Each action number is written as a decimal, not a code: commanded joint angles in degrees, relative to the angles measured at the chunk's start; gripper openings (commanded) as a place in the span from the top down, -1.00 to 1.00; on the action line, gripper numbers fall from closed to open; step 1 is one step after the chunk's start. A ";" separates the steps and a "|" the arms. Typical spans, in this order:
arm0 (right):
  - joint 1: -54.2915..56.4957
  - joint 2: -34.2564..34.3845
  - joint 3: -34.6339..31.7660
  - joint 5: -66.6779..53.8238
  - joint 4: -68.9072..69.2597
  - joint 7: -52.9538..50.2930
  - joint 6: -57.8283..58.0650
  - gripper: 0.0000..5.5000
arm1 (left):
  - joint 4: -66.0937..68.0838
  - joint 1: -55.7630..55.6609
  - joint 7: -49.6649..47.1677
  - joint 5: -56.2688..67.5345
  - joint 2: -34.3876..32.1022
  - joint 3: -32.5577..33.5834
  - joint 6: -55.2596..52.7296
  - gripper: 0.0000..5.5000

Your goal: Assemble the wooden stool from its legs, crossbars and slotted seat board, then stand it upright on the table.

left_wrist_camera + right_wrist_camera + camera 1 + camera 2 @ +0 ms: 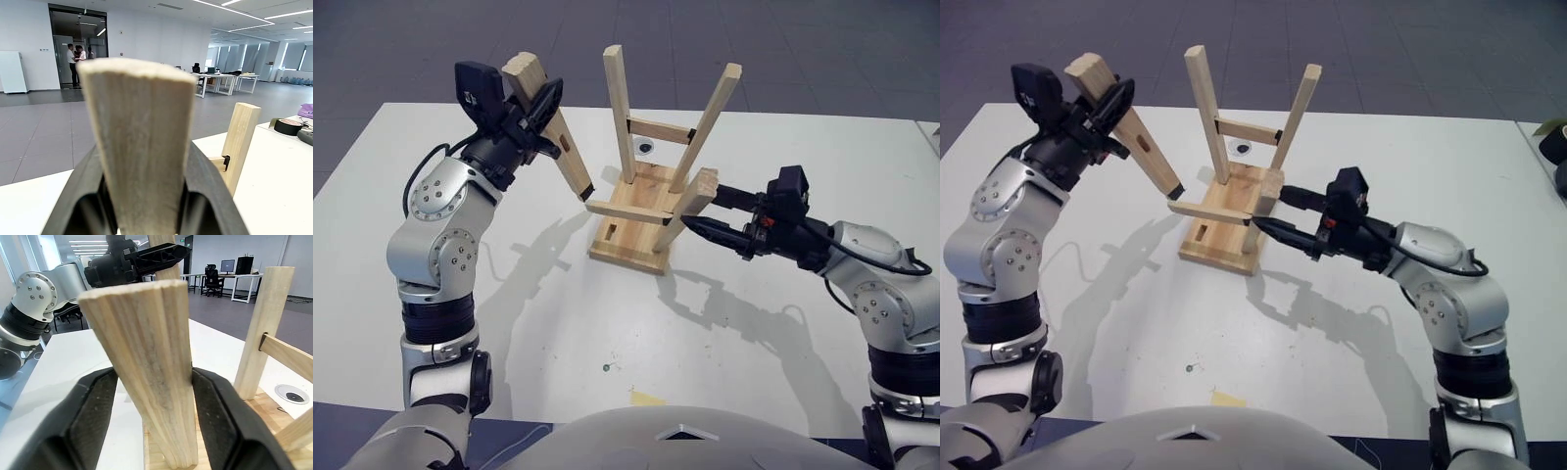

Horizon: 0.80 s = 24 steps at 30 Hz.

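The stool stands upside down mid-table, its slotted seat board (pixel 625 247) lying flat. Two back legs (pixel 618 108) rise from it, joined by a crossbar (pixel 660 129). My right gripper (pixel 703 208) is shut on the front right leg (pixel 146 367), which stands tilted on the board; its black pads (pixel 93 416) press both sides. A second crossbar (pixel 626 209) runs from that leg toward my left. My left gripper (pixel 540 113) is shut on a loose leg (pixel 563 147), held slanted above the table. The loose leg's lower end sits next to the crossbar's free end.
A round cable hole (pixel 647 147) lies in the white table (pixel 783 323) just behind the stool. A small yellow sticker (pixel 646 398) marks the near edge. A dark tape roll (pixel 288 126) sits far off on my right. Bare tabletop spreads in front of the stool.
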<state>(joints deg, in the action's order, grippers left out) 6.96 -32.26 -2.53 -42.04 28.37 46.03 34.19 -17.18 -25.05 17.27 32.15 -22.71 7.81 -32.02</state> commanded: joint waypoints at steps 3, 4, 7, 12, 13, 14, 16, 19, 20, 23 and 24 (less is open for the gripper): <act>-4.02 3.33 3.65 2.94 2.73 -4.88 -1.66 0.19 | 2.41 -1.98 0.71 -2.48 -0.28 -0.97 -0.26 0.62; -4.55 3.82 4.03 3.69 2.82 -5.63 -2.33 0.19 | 3.16 -2.02 0.44 -3.04 -0.18 -0.87 0.07 0.62; -6.12 5.63 4.20 5.27 2.59 -7.90 -4.77 0.19 | 4.93 -1.22 -0.83 -3.76 0.68 0.80 0.80 0.62; -9.89 8.17 4.90 8.32 1.63 -9.80 -9.74 0.20 | 5.65 2.29 2.72 -2.69 -0.96 2.50 -0.07 0.62; -10.78 8.53 5.38 9.12 1.29 -9.77 -10.85 0.20 | 5.41 3.01 3.89 -2.34 -1.33 2.43 -0.53 0.62; -11.71 8.90 5.85 9.89 0.90 -9.71 -11.99 0.20 | 5.05 3.67 5.06 -1.80 -1.52 2.31 -0.89 0.62; -13.92 9.48 6.72 11.81 -0.60 -9.41 -14.92 0.20 | 4.73 4.33 6.29 -1.13 -1.15 1.92 -1.08 0.62; -16.25 10.35 7.46 12.88 -2.43 -9.27 -17.88 0.20 | 5.76 3.96 5.24 -1.64 0.87 1.77 -0.22 0.62; -16.65 10.34 8.01 13.54 -3.13 -9.10 -18.81 0.20 | 6.03 3.74 4.75 -1.72 1.65 1.66 -0.03 0.62; -16.97 10.40 9.60 14.50 -3.90 -8.89 -20.08 0.20 | 5.09 3.90 4.38 -2.54 3.12 -0.09 0.40 0.62; -16.95 10.45 10.04 14.58 -3.95 -8.99 -20.33 0.20 | 4.33 4.34 4.84 -3.37 2.96 -1.39 0.66 0.62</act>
<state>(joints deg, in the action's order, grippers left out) -6.77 -20.97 5.45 -30.55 28.12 37.53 10.89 -11.57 -20.65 21.86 30.45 -20.17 8.57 -32.18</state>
